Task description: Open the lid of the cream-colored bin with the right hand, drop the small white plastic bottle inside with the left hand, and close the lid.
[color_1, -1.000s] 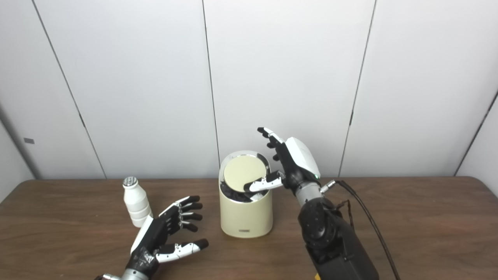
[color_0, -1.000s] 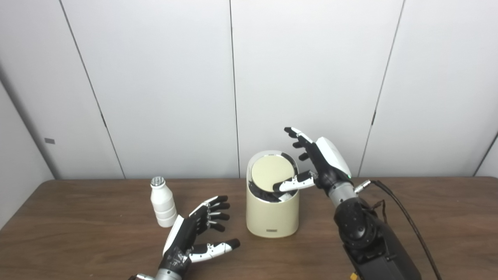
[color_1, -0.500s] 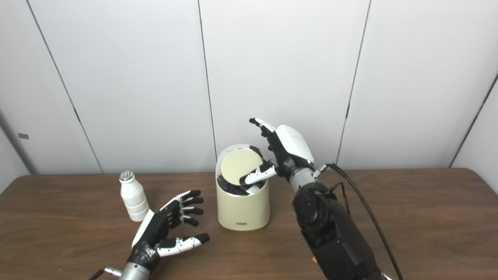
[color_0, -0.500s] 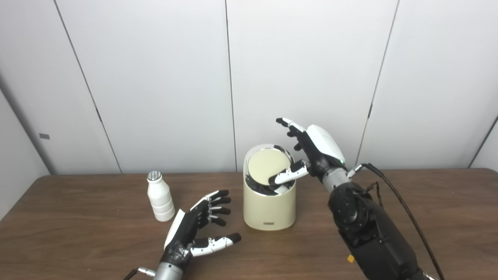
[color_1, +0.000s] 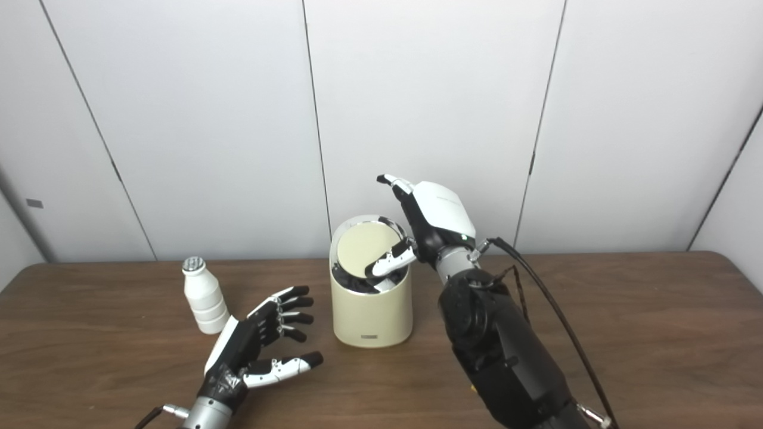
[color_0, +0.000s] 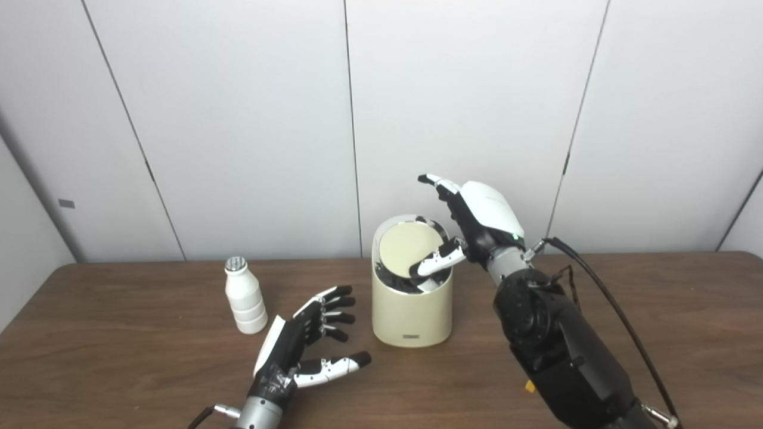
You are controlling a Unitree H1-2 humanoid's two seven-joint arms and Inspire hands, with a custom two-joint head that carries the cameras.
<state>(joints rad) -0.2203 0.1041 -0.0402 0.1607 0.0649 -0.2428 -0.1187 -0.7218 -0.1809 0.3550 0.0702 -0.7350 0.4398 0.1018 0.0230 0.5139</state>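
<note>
We see the right hand spread above the cream-colored bin, its thumb pressing the tilted lid down into the rim; it grips nothing. The left hand hovers over the table near its front edge, fingers splayed and empty. The small white plastic bottle stands upright left of the bin, just beside that hand.

Looks like a lab or test room: bare white wall panels with dark seams, plain wood-grain worktop, exposed cable on the robot arm.
</note>
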